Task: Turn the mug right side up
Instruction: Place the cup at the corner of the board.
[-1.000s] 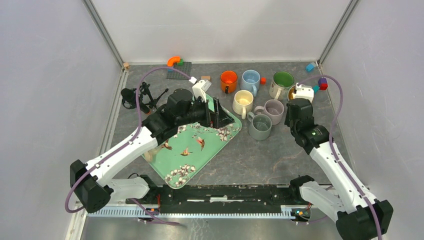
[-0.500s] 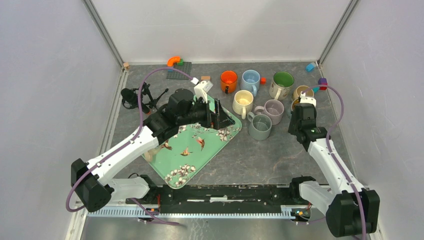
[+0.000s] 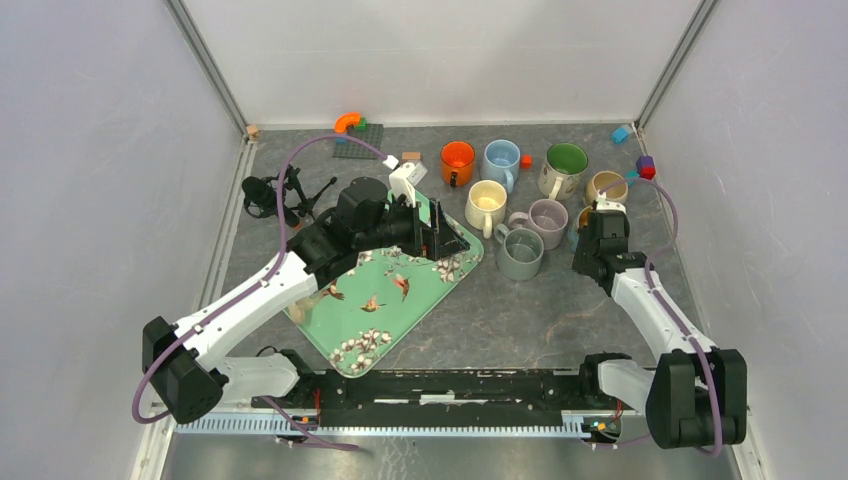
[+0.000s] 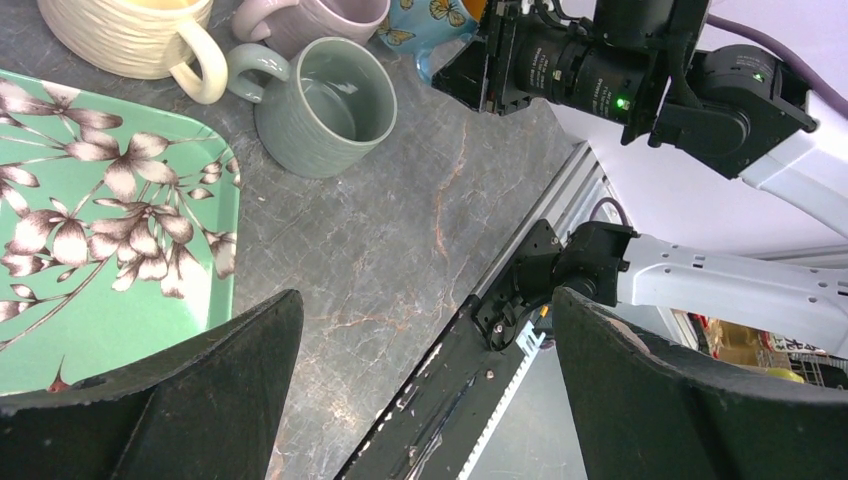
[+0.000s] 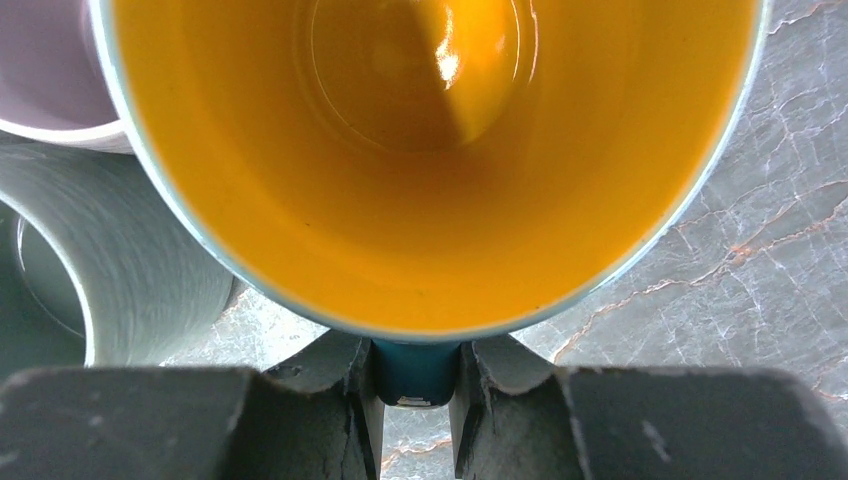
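plain white walls [image 3: 100, 150] enclose a dark grey, orange-veined stone tabletop [image 3: 520, 320].

The mug [image 5: 430, 150] overflows the right wrist view at the top edge; its teal handle [image 5: 415, 372] shows only as a stub between the fingers [image 5: 320, 400]. From above, the right arm [image 3: 604, 245] hides nearly all of it. The left wrist view cuts the cream mug [image 4: 130, 35] and lilac mug [image 4: 310, 18] at its top edge.
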### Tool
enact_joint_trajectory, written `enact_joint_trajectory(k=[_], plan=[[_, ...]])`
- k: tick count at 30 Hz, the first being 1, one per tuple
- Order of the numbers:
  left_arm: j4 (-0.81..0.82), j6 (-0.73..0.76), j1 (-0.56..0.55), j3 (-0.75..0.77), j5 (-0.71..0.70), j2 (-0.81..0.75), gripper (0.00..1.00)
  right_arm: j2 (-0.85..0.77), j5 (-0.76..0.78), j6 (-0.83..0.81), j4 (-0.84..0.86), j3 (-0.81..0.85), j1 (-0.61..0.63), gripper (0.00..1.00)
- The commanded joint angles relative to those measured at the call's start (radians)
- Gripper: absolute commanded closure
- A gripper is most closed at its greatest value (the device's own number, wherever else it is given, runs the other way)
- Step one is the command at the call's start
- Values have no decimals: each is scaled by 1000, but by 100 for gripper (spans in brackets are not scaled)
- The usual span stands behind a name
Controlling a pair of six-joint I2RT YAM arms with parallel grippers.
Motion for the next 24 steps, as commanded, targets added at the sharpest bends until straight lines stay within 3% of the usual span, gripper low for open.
enact_joint_trajectory(k=[1, 22, 24], plan=[[0, 53, -2, 33, 28, 4, 0, 16, -2, -5, 165, 26, -19, 100], [-18, 59, -2, 25, 22, -1, 0, 223, -43, -44, 215, 135, -52, 100], [-20, 58, -2, 26, 22, -3, 0, 229, -41, -50, 204, 147, -52, 95]])
